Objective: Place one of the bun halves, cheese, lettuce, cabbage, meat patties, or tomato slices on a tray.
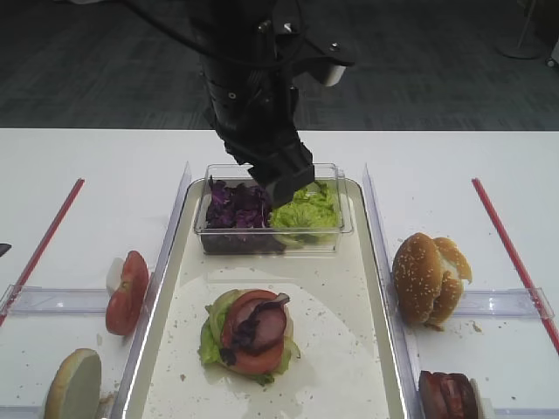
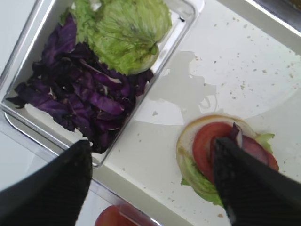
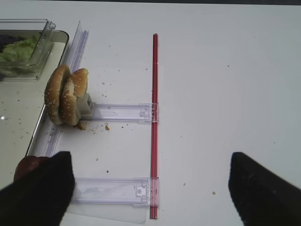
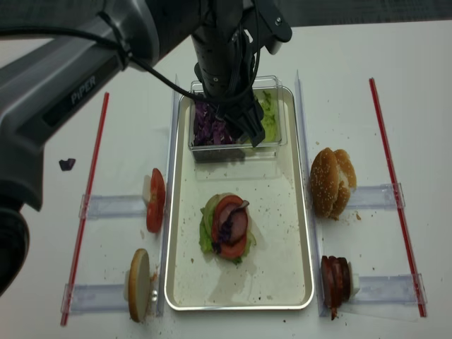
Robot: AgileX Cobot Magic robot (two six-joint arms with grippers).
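Note:
My left gripper (image 1: 284, 179) (image 2: 150, 188) (image 4: 247, 131) hangs open and empty over the near edge of a clear box at the far end of the tray (image 1: 332, 288) (image 4: 282, 233). The box holds purple cabbage (image 1: 236, 208) (image 2: 84, 94) on the left and lettuce (image 1: 306, 209) (image 2: 127, 33) on the right. Mid-tray sits a stack (image 1: 253, 327) (image 2: 221, 146) (image 4: 227, 226): a bun half, lettuce, a tomato slice and a purple strip. My right gripper (image 3: 150, 160) is open above the bare table, right of the tray, and does not show in the high views.
Bun halves (image 1: 428, 278) (image 3: 66, 96) and meat patties (image 1: 450, 394) (image 4: 335, 279) stand in clear holders right of the tray. Tomato slices (image 1: 128, 292) (image 4: 155, 201) and one bun half (image 1: 74, 384) stand on the left. Red strips (image 1: 511, 253) (image 3: 154, 122) border both sides.

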